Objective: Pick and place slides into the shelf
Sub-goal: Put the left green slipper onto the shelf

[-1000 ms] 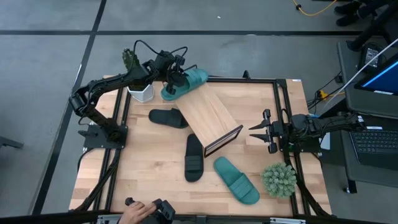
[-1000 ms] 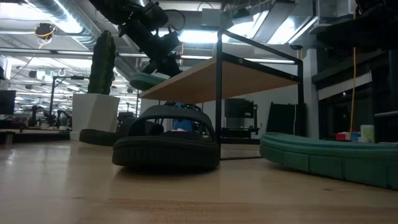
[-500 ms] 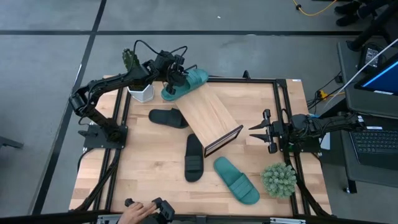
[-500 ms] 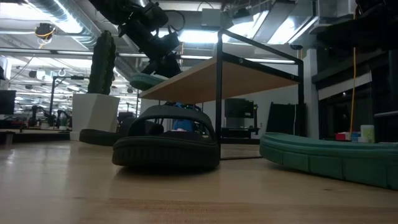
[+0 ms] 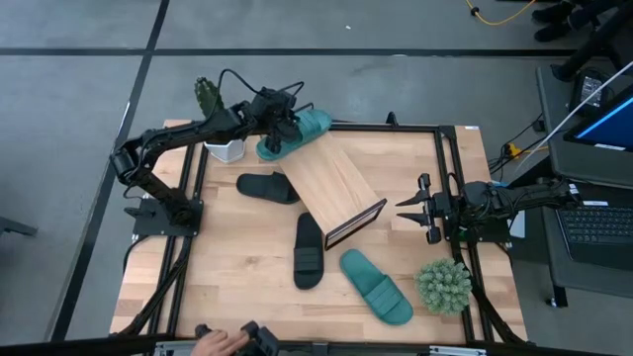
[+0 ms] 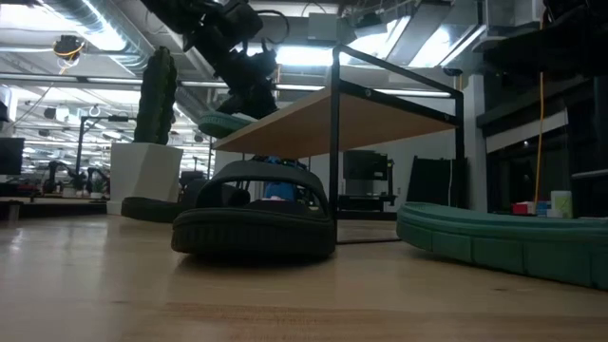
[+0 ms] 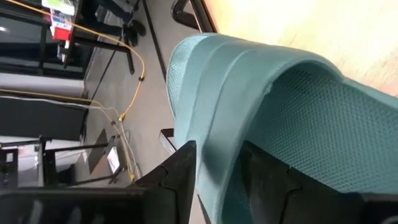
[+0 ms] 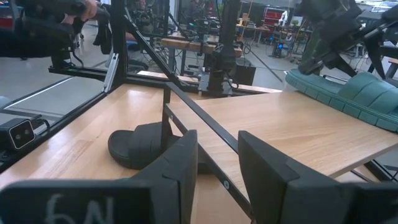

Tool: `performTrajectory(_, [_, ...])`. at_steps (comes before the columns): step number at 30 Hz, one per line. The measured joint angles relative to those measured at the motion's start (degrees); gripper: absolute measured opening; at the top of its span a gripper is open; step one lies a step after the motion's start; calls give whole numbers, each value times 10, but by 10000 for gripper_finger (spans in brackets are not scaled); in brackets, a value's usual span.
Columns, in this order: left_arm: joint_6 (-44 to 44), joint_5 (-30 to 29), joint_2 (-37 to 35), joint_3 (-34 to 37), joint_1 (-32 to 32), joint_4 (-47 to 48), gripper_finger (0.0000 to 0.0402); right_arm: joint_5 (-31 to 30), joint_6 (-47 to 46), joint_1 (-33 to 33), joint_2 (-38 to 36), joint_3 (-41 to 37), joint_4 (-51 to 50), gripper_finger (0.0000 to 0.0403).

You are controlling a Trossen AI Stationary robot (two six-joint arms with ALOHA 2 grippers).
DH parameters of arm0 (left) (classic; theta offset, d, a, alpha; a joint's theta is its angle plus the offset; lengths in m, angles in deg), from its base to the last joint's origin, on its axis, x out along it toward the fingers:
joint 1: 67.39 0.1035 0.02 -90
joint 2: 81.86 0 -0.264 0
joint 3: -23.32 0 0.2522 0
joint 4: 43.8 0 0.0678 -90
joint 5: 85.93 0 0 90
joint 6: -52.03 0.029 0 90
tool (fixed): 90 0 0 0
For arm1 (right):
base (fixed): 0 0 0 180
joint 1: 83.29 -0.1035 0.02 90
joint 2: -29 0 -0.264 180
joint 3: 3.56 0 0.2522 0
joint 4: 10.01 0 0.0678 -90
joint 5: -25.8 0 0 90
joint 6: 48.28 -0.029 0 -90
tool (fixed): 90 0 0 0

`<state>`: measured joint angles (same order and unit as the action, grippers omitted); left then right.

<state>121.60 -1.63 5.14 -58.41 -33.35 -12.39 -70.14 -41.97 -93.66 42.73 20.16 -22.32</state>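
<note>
One teal slide (image 5: 305,129) lies across the far end of the shelf (image 5: 334,186), a slanted wooden plank on a black frame. My left gripper (image 5: 280,125) stands open over that slide, its fingers on either side of the slide's side edge (image 7: 214,155). A second teal slide (image 5: 377,286) and two black slides (image 5: 268,186) (image 5: 309,251) lie sole-down on the table. My right gripper (image 5: 404,215) waits open at the table's right edge, holding nothing. My left gripper has the teal slide's side edge (image 7: 217,140) between its open fingers, which come slanting down from the table's far left. Whether the fingers touch the slide I cannot tell. The slide rests on the shelf's far end (image 6: 228,124).
A white pot (image 5: 226,148) with a cactus stands just left of the shelf's far end. A green plant (image 5: 442,285) sits at the near right corner. Black frame rails (image 5: 447,158) border the table. A person's hand (image 5: 212,342) shows at the near edge.
My left gripper has turned a little over the teal slide, which stays lying on the shelf's far end. The person's hand at the near edge has drawn back.
</note>
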Motion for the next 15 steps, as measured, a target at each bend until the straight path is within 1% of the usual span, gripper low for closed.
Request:
performTrajectory(5, [-5,-25,-2,0,-15,0,100,0,0,0,0,0,0,117])
performTrajectory(8, [-10,-28,-8,0,-22,5,95,0,0,0,0,0,0,117])
performTrajectory(15, [-54,-32,-36,0,-23,54,92,0,-1,0,0,0,0,117])
